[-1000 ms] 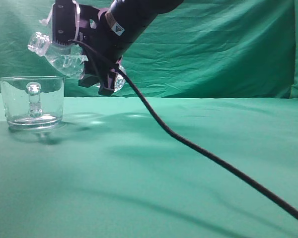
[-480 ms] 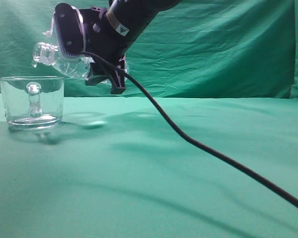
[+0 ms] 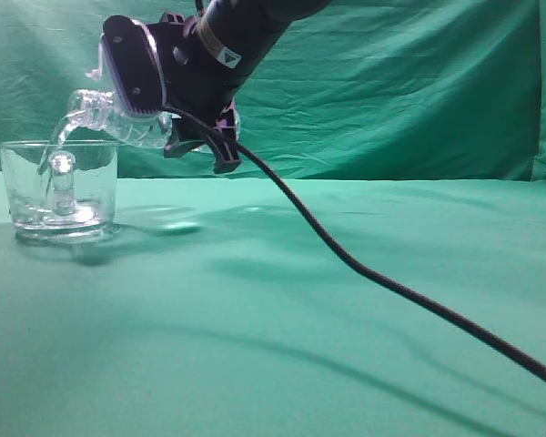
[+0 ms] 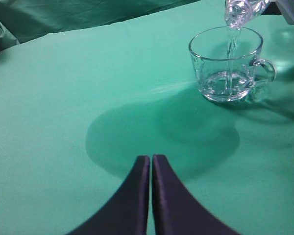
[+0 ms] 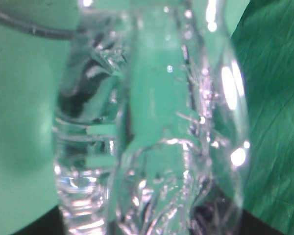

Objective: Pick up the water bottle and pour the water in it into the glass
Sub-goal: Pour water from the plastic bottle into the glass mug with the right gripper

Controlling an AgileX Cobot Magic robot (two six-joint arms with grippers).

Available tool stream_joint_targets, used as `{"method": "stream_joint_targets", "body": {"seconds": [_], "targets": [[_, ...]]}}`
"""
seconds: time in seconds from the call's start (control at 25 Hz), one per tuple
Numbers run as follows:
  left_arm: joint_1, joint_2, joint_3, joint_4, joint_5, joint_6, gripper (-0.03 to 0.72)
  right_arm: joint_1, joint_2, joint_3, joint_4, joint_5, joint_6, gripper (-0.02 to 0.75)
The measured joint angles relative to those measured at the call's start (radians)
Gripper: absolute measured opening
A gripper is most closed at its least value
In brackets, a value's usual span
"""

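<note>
**Op A:** My right gripper (image 3: 155,127) is clamped on the water bottle (image 3: 118,123) around its body, tipped with the mouth down over the glass (image 3: 59,187). The wrist camera is filled with crumpled clear plastic, so that wall gives under the fingers.

**Op B:** Thin and soft, then. I'd judge it light and getting lighter as the water (image 4: 230,46) runs out.

**Op A:** Agreed. I'd hold mid-body on the ribs, firm enough not to slip, without squeezing out a surge.

**Op B:** And the left gripper (image 4: 151,169)?

**Op A:** Fingers pressed together, empty, well apart from the glass mug on the green cloth (image 3: 346,346). The mug looks thick-based, steady but breakable.
</note>
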Motion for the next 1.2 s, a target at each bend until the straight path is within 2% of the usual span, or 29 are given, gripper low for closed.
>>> {"method": "stream_joint_targets", "body": {"seconds": [0.64, 1.2], "targets": [[0.0, 0.0, 0.0, 0.0, 0.0, 0.0, 0.0, 0.0, 0.0, 0.0, -0.002, 0.014, 0.019, 0.318], [0.0, 0.0, 0.0, 0.0, 0.0, 0.0, 0.0, 0.0, 0.0, 0.0, -0.007, -0.019, 0.648, 0.318]]}}
